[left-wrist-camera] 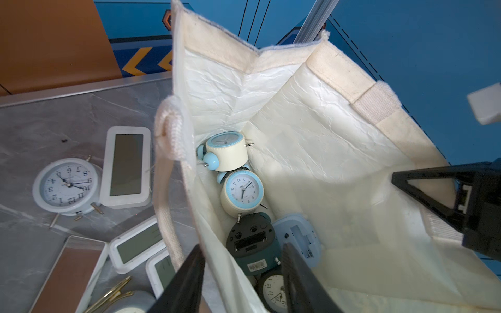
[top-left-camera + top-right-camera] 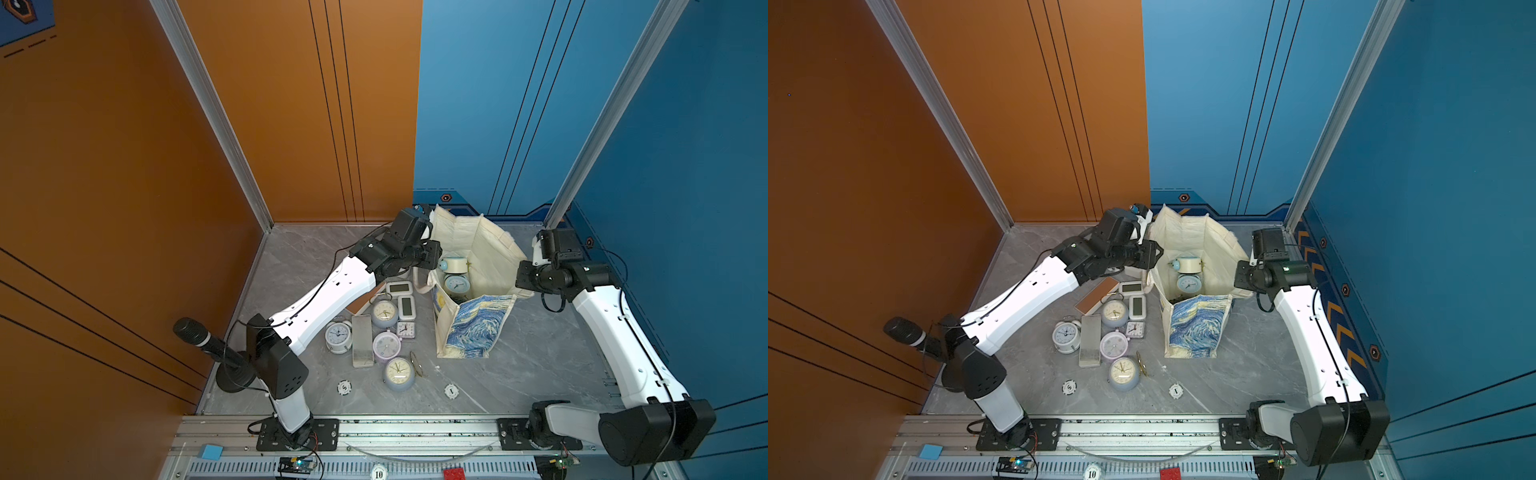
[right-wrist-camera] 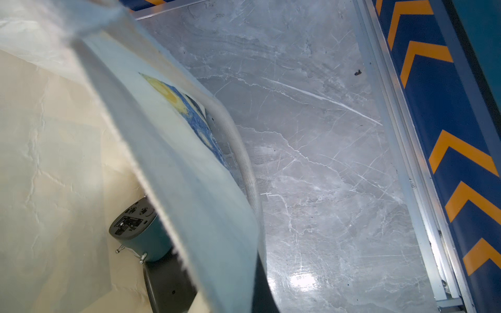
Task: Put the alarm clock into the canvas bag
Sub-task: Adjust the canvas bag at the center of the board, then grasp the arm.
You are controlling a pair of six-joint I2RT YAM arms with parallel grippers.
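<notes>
Overhead, in both top views, the canvas bag (image 2: 478, 328) is standing toward the desk's (image 2: 540, 374) far edge, the left jaws hanging over its mouth, the right jaws pinching its rim. In the left wrist view those left jaws are standing apart, empty, above a twin-bell alarm clock (image 1: 242, 193) lying inside. In the right wrist view closed jaws are clamping canvas. Lifting straight up, clear of the handle (image 1: 170, 130), looks wisest.

To my left, a black microphone (image 2: 198, 333) leans on its round stand beside the grey marble desk (image 2: 540, 345). One white poker chip (image 2: 344, 387) lies near the desk's front edge, with a second white chip (image 2: 451, 390) well apart from it. Past that edge are a blue square pad (image 2: 211, 451) and a red toy brick (image 2: 456, 473).
</notes>
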